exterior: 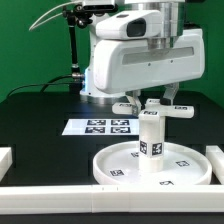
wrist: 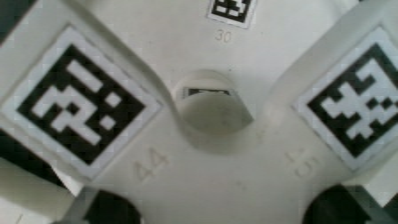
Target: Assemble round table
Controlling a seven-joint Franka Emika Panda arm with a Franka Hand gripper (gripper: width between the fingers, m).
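Observation:
The round disc (exterior: 120,163) lies rimmed side up on the black table at the front. The short cylinder leg (exterior: 152,137) stands upright on its central hub, a tag on its side. The cross-shaped foot (exterior: 166,109) is held level just above the leg. My gripper (exterior: 152,104) comes straight down from above and is shut on the foot. In the wrist view the foot (wrist: 214,130) fills the frame, with two large tags and the leg's top end showing between two of its arms. My dark fingertips (wrist: 111,206) flank it, and the gripper (wrist: 231,210) is centred over it.
The marker board (exterior: 103,126) lies flat behind the disc to the exterior view's left. Straight white border bars run along the front (exterior: 60,200), the left (exterior: 5,158) and the right (exterior: 216,160). A black stand with cables (exterior: 72,50) rises at the back.

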